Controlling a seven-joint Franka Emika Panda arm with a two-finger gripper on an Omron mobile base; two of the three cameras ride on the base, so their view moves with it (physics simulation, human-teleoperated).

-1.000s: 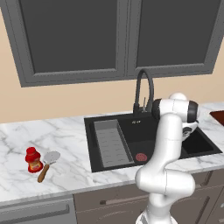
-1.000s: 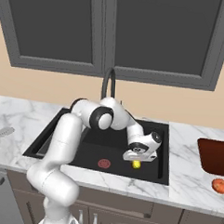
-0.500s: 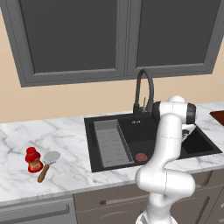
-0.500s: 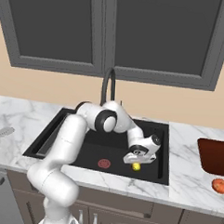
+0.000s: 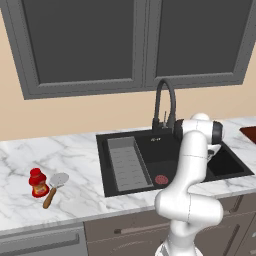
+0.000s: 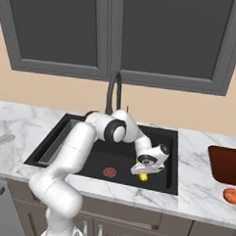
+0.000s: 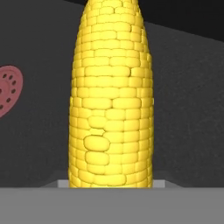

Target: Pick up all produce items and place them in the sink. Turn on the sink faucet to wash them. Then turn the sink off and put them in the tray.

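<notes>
Corn cob [image 7: 111, 94] sits in my end effector [image 6: 143, 171], gripped at one end, its long axis running straight out along my reach, low over the right half of the sink [image 6: 170, 137] beside the red drain [image 6: 109, 172]. I think it hangs just clear of the basin floor.

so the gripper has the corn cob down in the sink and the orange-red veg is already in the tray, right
Not quite. The gripper does hold the corn cob in the sink, but the right base view shows the orange-red vegetable on the counter in front of the tray, not in it.
</notes>
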